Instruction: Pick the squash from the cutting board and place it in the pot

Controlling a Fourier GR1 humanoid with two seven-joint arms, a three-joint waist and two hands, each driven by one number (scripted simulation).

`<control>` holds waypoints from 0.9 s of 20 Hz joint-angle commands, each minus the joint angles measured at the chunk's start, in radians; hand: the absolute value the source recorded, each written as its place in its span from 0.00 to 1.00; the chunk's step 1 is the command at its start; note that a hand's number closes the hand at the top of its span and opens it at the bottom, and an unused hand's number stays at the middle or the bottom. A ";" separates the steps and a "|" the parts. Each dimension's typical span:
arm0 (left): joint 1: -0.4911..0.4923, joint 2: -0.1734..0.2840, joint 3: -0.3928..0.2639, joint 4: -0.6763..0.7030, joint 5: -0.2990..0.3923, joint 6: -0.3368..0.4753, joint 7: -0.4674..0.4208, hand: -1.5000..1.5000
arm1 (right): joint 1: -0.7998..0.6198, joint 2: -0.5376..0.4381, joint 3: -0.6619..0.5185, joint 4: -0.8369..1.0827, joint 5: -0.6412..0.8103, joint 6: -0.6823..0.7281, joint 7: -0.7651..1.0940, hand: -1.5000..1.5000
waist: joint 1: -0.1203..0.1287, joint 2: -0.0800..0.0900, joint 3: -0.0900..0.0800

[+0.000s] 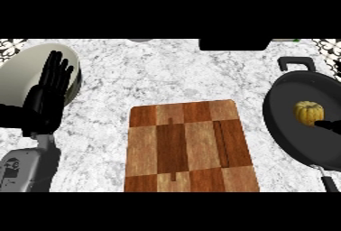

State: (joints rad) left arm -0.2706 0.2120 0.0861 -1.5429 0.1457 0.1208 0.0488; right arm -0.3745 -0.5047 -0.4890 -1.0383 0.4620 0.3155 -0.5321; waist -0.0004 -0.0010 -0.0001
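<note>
L hand (pixel 48 92): far left, fingers straight and up, holding nothing; resting in front of a pale bowl (pixel 20 72), out of the work.
Counter (pixel 166 76): grey-white marble, bare ard the board.
Cutting board (pixel 190 146): centre, checkered wood, nothing on it; squash already off.
Pot (pixel 290 126): dark, at the right edge, handles top and btm; sits near the board, prob so the carry is short.
Squash (pixel 309 113): yellow, ribbed, inside pot on its floor, toward right side.
R hand (pixel 328 124): only a dark tip at right edge, touching or just beside squash; fingers – cannot tell.
Stage: placing looks done; release unconfirmed.
</note>
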 commanded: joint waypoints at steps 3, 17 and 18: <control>0.001 -0.008 0.004 0.032 -0.017 0.002 -0.034 0.50 | -0.044 -0.012 -0.136 0.082 -0.180 0.097 0.101 0.00 | -0.003 0.002 0.000; 0.033 -0.021 -0.012 -0.042 -0.011 -0.018 0.008 0.50 | -0.133 -0.334 -0.286 0.593 -0.308 0.220 -0.130 0.00 | 0.029 0.010 0.004; -0.023 0.003 0.015 -0.027 -0.002 -0.014 0.034 0.50 | -0.119 -0.370 -0.287 0.616 -0.304 0.228 -0.148 0.00 | 0.023 0.010 0.003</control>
State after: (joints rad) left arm -0.2844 0.2055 0.0924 -1.5489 0.1409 0.1062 0.0614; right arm -0.4892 -0.7932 -0.7668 -0.5659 0.1493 0.5169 -0.5751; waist 0.0163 0.0068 0.0023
